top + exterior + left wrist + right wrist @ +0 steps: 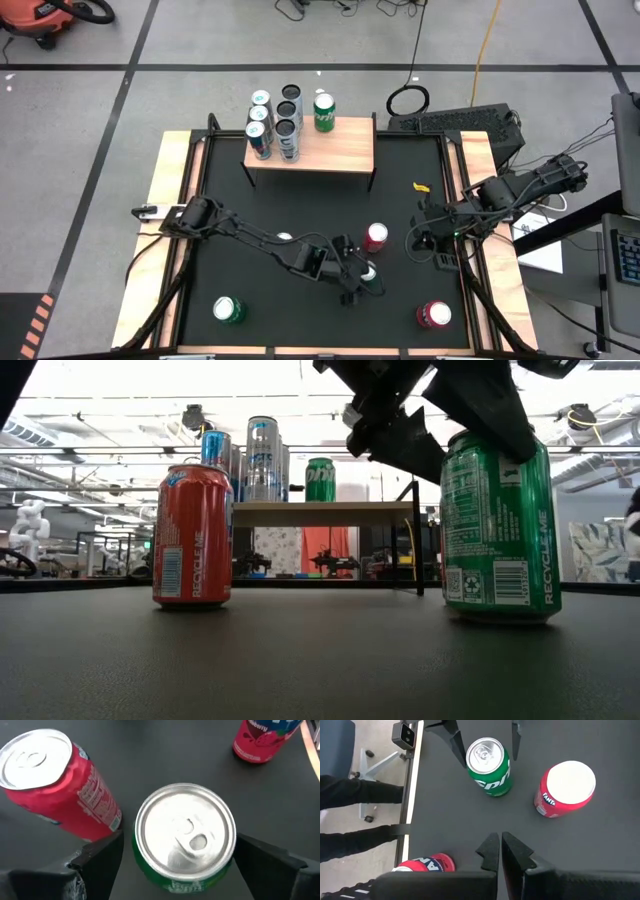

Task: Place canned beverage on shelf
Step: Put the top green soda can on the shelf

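left tool (177,855) open around upright green can (185,837), right tool (500,851) shut

Grey floor (200,40) with black tape lines (300,67); yellow cable (487,40); bright ceiling lights (150,380)

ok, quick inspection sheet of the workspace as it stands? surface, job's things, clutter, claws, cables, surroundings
Surface: black tabletop with light wood side rails.
Job's things: shelf at the far edge carries seven upright cans at its left end, including a green can. On the tabletop: green Sprite can, red Fanta can beside it, another green can near left, a red can near right.
Clutter: small yellow scrap on the tabletop.
Claws: left claw open, fingers either side of the Sprite can, not touching. Right claw shut, empty, at the right side.
Cables: yellow cable and a black coil on the floor.
Surroundings: person's legs beside the table.
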You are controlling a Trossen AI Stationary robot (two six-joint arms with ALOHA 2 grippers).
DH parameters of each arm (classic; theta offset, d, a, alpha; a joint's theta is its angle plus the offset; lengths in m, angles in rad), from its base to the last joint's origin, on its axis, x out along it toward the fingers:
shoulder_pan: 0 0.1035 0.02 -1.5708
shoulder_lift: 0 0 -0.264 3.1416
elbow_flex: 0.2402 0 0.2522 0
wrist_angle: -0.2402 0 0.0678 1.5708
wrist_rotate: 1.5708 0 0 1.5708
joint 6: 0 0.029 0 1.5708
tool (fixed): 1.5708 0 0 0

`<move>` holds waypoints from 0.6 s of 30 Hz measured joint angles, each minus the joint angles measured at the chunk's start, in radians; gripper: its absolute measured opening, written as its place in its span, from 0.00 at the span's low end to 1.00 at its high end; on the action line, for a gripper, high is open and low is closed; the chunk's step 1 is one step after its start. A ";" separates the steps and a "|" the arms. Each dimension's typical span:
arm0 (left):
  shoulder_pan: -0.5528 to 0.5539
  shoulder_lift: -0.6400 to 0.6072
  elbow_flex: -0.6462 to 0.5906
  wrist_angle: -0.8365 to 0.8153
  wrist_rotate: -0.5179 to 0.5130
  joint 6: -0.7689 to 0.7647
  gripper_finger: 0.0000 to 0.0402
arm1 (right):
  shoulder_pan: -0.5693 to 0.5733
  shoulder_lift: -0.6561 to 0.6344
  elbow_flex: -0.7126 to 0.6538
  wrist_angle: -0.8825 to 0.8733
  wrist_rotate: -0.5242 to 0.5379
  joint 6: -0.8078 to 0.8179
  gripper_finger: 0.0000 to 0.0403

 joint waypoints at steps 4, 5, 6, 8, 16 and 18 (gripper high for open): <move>0.005 0.004 -0.001 0.016 0.022 -0.022 0.90 | 0.000 0.000 0.000 0.000 0.000 -0.001 0.00; 0.006 0.004 -0.001 0.026 0.029 -0.025 0.90 | 0.000 0.000 0.000 0.001 0.000 -0.001 0.00; 0.007 0.004 -0.001 0.037 0.035 -0.025 0.90 | 0.000 0.000 0.000 0.000 0.000 -0.001 0.00; 0.007 0.004 -0.001 0.046 0.037 -0.024 0.89 | 0.000 0.000 0.000 0.000 0.000 -0.001 0.00; 0.012 0.004 -0.001 0.045 0.037 -0.024 0.76 | 0.000 0.000 0.000 0.012 0.000 -0.001 0.00; 0.014 0.004 -0.001 0.047 0.038 -0.023 0.74 | 0.000 0.000 0.000 0.018 0.000 0.000 0.00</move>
